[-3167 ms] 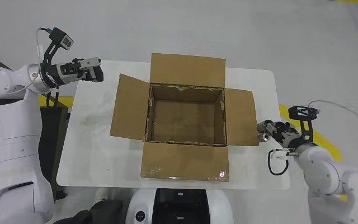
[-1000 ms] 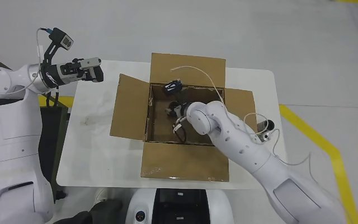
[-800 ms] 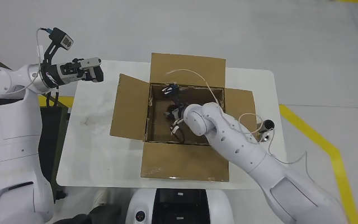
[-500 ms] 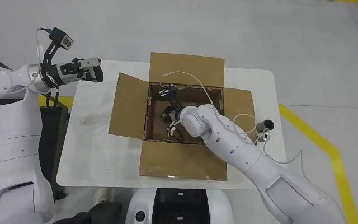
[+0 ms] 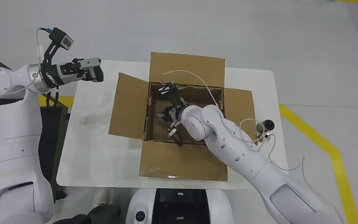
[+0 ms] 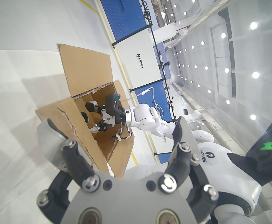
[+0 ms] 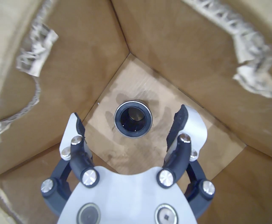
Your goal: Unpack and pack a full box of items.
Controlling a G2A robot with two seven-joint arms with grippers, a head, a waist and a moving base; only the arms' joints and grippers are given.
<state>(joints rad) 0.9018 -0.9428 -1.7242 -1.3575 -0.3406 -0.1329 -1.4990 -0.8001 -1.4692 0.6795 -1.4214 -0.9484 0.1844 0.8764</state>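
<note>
One dark, metal-rimmed cylinder (image 7: 133,119) stands upright on the floor of the box (image 5: 187,68), near a corner. Over it hangs the right hand (image 7: 129,124), spread wide after letting it go. The left hand (image 5: 94,69), also wide, hovers at the bench (image 5: 89,151) corner, out of the way.

White arms (image 5: 224,134); right gripper (image 7: 129,115) black links (image 7: 80,157), silver screws (image 7: 90,177).

A white table (image 5: 89,145) with rounded corners stands on a pale grey floor (image 5: 251,33). A yellow floor line (image 5: 313,137) runs diagonally to the table's right, and a yellow patch (image 5: 66,101) shows at its left edge. In the hall beyond, a white panel (image 6: 141,61) on a black frame stands before blue panels (image 6: 127,19), under rows of round ceiling lights (image 6: 254,25).
</note>
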